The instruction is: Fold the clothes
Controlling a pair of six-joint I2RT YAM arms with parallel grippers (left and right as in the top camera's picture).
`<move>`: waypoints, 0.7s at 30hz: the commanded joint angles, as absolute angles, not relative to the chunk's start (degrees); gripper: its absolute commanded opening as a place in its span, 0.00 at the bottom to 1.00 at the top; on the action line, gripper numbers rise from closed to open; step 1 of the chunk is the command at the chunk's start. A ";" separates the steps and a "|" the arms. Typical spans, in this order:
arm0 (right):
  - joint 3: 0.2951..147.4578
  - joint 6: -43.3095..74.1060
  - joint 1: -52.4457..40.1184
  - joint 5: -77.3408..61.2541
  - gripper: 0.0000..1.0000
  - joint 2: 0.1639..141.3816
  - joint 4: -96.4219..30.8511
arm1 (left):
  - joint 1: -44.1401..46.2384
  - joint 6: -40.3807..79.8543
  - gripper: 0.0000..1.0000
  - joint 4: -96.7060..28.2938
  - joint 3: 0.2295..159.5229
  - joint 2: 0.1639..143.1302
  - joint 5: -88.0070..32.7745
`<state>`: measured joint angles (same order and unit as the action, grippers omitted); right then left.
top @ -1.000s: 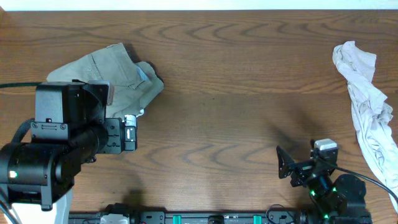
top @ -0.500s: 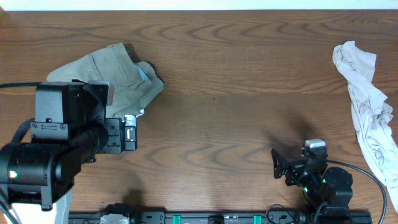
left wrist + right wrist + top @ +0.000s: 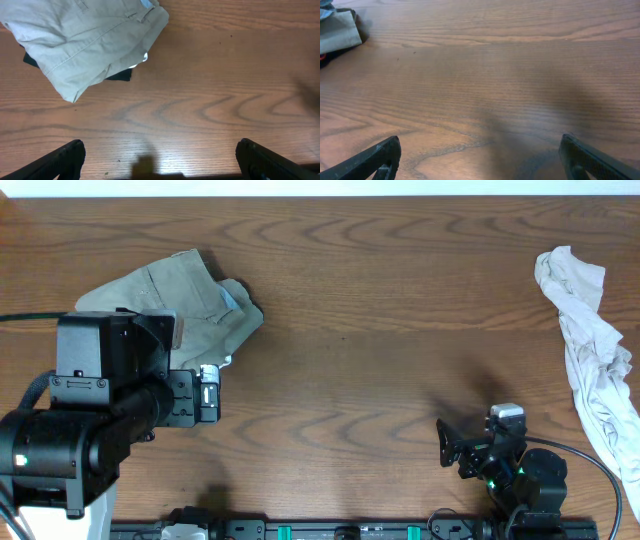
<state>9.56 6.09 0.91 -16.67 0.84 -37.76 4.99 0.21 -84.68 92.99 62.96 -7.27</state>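
The brown wooden bench [image 3: 380,310] fills the overhead view. The left arm [image 3: 90,420] is the bulkiest thing above it, sitting over the near-left part of the bench with its front end just beside the near edge of a folded khaki garment [image 3: 190,305]. That garment lies at the far left as a compact, slightly rumpled bundle. A second, pale garment [image 3: 590,350] lies crumpled in a long, twisted strip along the right edge, well apart from the left arm. The smaller right arm [image 3: 520,480] sits low at the near-right, over bare wood. In the left wrist view the left claw [image 3: 160,157] has its two fingers spread wide with nothing between them, and the khaki bundle lies ahead of it, up and to the left. The right claw [image 3: 480,155] is likewise spread wide and holds nothing, with only wood grain below it. A dark piece of cloth [image 3: 120,75] peeks out from under the khaki bundle's near edge.
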 commanded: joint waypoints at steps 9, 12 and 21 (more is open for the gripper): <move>9.37 6.79 1.13 -16.49 0.99 0.38 -37.71 | 5.23 0.75 0.98 -84.79 92.95 63.18 -6.79; 9.37 6.81 1.13 -16.47 0.99 0.38 -37.71 | 5.15 0.73 0.98 -84.58 92.95 62.43 -4.43; 9.37 6.81 1.13 -16.47 0.99 0.38 -37.71 | 5.19 0.71 0.98 -84.66 92.86 55.94 3.68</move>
